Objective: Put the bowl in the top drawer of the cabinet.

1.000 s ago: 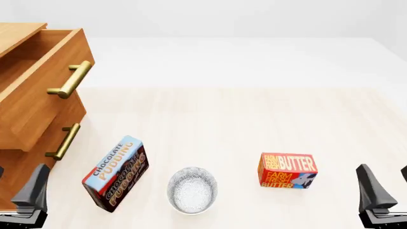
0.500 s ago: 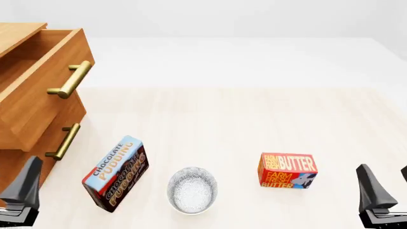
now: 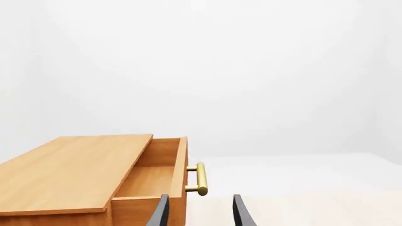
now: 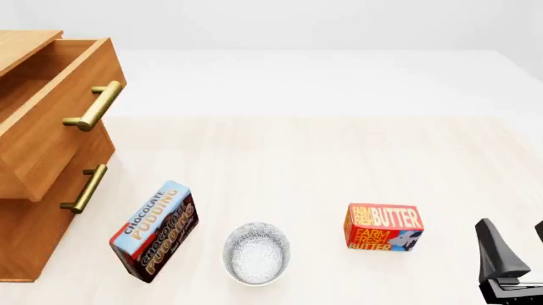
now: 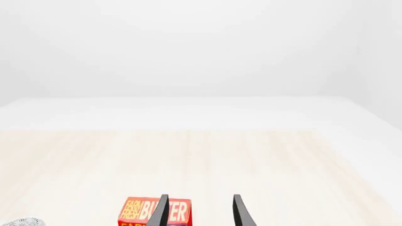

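The speckled white bowl (image 4: 256,252) stands upright on the table near the front, between a pudding box and a butter box; only its rim (image 5: 22,221) shows in the right wrist view. At the left stands the cabinet (image 4: 25,241) with its top drawer (image 4: 53,121) pulled out and nothing visible inside it (image 3: 148,179). My left gripper (image 3: 199,214) is open, holds nothing, and faces the drawer's front corner; the front view does not show it. My right gripper (image 4: 514,230) is open and holds nothing at the front right, well right of the bowl.
A chocolate pudding box (image 4: 155,230) leans left of the bowl, close to the cabinet. A red butter box (image 4: 383,227) stands right of the bowl, just ahead of the right gripper's fingers (image 5: 161,211). The lower drawer (image 4: 85,189) is shut.
The left gripper has slid left and back, out of the front view. Bowl, boxes, drawer and right gripper have not moved.
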You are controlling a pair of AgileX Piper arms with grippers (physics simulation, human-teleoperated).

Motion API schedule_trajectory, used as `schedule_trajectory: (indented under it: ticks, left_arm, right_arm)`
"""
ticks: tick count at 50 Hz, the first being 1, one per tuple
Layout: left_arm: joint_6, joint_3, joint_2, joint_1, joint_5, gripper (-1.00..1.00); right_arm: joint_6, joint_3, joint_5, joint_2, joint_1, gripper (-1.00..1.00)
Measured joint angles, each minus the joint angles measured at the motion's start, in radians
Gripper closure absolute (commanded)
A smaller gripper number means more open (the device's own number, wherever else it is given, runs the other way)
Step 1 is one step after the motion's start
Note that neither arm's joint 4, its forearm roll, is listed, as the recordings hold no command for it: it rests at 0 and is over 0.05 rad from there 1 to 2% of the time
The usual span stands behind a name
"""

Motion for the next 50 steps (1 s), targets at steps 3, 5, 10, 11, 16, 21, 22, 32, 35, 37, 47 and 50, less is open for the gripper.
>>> schedule_trajectory:
  ticks: [3, 5, 10, 11, 16, 21, 22, 32, 35, 37, 47, 50]
  left_arm:
    - [0.009, -0.036, 0.000, -0.003, 0.020, -1.00]
    - [0.014, -0.060, 0.000, -0.006, 0.034, -1.00]
    - [0.031, -0.111, 0.000, -0.017, 0.073, -1.00]
    - [0.036, -0.120, 0.000, -0.021, 0.081, -1.00]
    - [0.059, -0.161, 0.000, -0.040, 0.124, -1.00]
    - [0.086, -0.201, 0.000, -0.062, 0.164, -1.00]
    - [0.092, -0.208, 0.000, -0.067, 0.172, -1.00]
    - [0.162, -0.260, 0.007, -0.116, 0.225, -1.00]
    - [0.174, -0.277, 0.020, -0.125, 0.232, -1.00]
    - [0.180, -0.289, 0.033, -0.130, 0.234, -1.00]
    - [0.189, -0.346, 0.108, -0.144, 0.235, -1.00]
    - [0.188, -0.361, 0.129, -0.144, 0.234, -1.00]
  right_arm:
    - [0.000, 0.000, 0.000, 0.000, 0.000, -1.00]
    - [0.000, 0.000, 0.000, 0.000, 0.000, -1.00]
    - [0.000, 0.000, 0.000, 0.000, 0.000, -1.00]
    - [0.000, 0.000, 0.000, 0.000, 0.000, -1.00]
    - [0.000, 0.000, 0.000, 0.000, 0.000, -1.00]
    - [0.000, 0.000, 0.000, 0.000, 0.000, -1.00]
    - [0.000, 0.000, 0.000, 0.000, 0.000, -1.00]
    - [0.000, 0.000, 0.000, 0.000, 0.000, -1.00]
    - [0.000, 0.000, 0.000, 0.000, 0.000, -1.00]
    - [0.000, 0.000, 0.000, 0.000, 0.000, -1.00]
    - [0.000, 0.000, 0.000, 0.001, 0.000, -1.00]
    - [0.000, 0.000, 0.000, 0.000, 0.000, -1.00]
